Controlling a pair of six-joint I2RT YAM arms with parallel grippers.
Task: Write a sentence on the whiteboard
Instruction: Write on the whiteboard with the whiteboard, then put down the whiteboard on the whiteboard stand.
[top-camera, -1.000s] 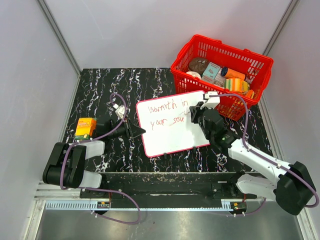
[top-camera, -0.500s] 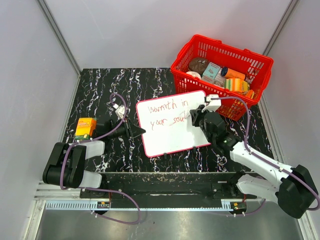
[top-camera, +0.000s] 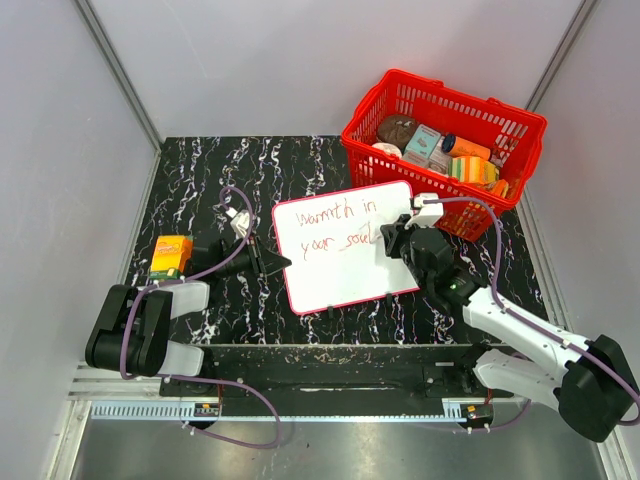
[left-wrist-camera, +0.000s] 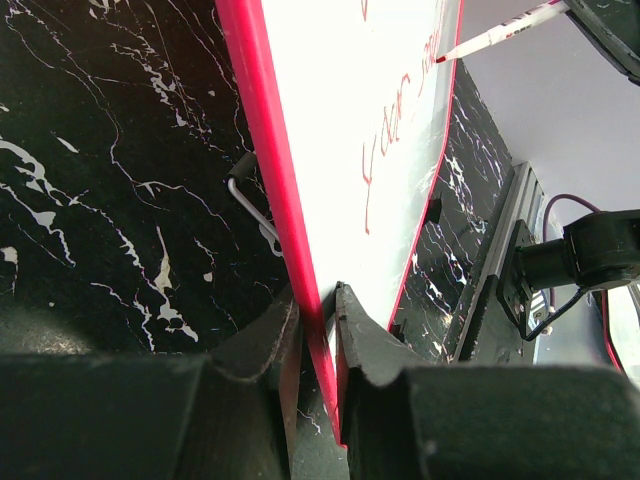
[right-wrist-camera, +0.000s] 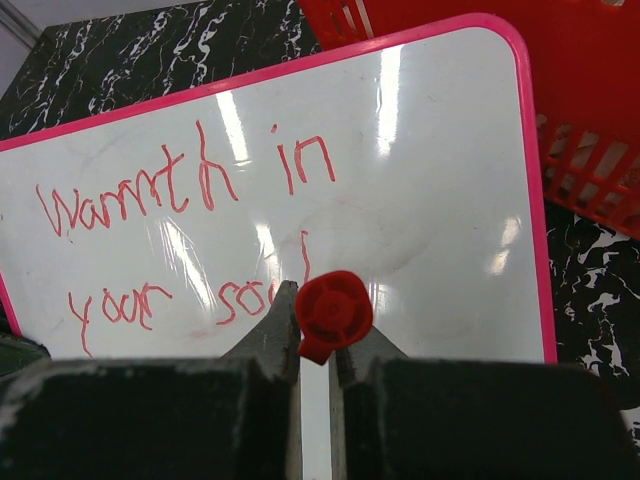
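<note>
The whiteboard (top-camera: 340, 250) with a thin red frame lies tilted on the black marble table, held up at its left edge. It bears the sentence (top-camera: 328, 228) in red, "warmth in" over "your soul", also shown in the right wrist view (right-wrist-camera: 190, 230). My left gripper (top-camera: 268, 262) is shut on the board's red edge (left-wrist-camera: 300, 300). My right gripper (top-camera: 388, 235) is shut on a red marker (right-wrist-camera: 333, 312), its red end cap facing the camera. The marker's tip (left-wrist-camera: 445, 57) is at the board, at the end of "soul".
A red basket (top-camera: 440, 150) full of groceries stands behind the board at the right, close to my right arm. An orange box (top-camera: 171, 255) sits at the left of the table. A metal rail (top-camera: 330, 375) runs along the near edge.
My right gripper has shifted slightly down the board, and the last letter of "soul" has appeared. The left arm and the board have not moved.
</note>
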